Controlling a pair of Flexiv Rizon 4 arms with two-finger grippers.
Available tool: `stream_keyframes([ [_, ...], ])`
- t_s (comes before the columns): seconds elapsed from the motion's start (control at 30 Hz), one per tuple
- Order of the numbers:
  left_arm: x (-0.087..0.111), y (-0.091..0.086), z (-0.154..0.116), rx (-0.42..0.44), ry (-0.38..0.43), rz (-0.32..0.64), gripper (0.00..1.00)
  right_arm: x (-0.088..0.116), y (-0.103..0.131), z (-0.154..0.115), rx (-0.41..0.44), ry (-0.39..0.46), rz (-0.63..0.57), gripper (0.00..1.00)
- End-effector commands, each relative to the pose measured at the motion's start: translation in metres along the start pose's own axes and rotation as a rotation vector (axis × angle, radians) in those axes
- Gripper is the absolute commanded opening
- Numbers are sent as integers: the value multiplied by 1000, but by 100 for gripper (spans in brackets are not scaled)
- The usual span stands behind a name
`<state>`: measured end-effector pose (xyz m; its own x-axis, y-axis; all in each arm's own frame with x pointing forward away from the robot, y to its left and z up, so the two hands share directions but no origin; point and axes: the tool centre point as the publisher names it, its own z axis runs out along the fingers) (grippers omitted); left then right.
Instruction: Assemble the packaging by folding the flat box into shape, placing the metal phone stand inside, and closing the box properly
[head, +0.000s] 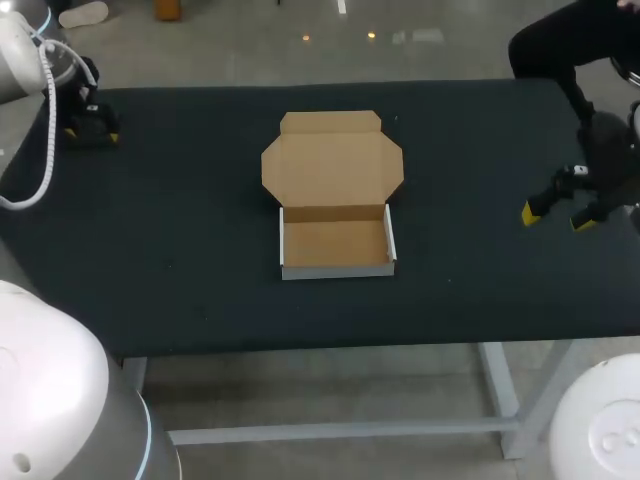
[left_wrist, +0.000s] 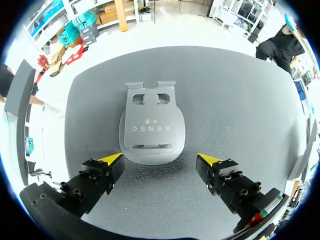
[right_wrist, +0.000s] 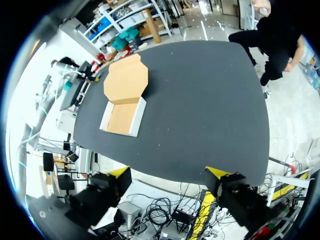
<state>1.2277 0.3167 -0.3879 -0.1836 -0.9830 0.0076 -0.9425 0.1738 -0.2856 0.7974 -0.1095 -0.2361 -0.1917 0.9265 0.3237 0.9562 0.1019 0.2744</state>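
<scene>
The cardboard box (head: 336, 240) sits mid-table, its tray folded up with white outer walls and its brown lid flap (head: 332, 160) lying flat behind it; it also shows in the right wrist view (right_wrist: 122, 117). The grey metal phone stand (left_wrist: 151, 129) lies flat on the black mat just ahead of my left gripper (left_wrist: 160, 167), which hovers over it open and holds nothing. In the head view the left gripper (head: 92, 122) is at the table's far left corner. My right gripper (head: 558, 213) hangs open at the table's right edge, empty (right_wrist: 167, 177).
The black table mat (head: 180, 220) stretches bare between the box and both grippers. The table's front edge (head: 330, 345) lies well in front of the box's front wall.
</scene>
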Motion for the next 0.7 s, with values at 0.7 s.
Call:
stream_keyframes([
  [0.7, 0, -12, 7, -4, 12, 33, 100, 0, 0, -3, 5, 3, -1, 100],
])
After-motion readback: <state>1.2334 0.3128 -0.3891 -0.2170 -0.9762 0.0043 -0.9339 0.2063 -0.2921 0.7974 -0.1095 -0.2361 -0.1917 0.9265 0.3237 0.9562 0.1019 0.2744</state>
